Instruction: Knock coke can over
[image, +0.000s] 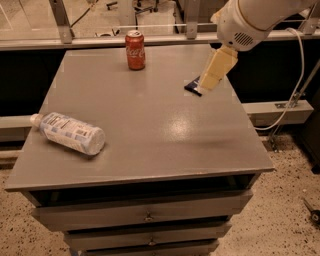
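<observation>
Camera view: coke can (135, 50) stands upright near far edge of grey table (160, 145), left of centre. Red body, white script, silver top. Gripper (207, 82) hangs over right side, just above dark blue packet (191, 88), well apart from can; open or closed, cannot tell. Plastic bottle (70, 133) lies on its side, front left.
</observation>
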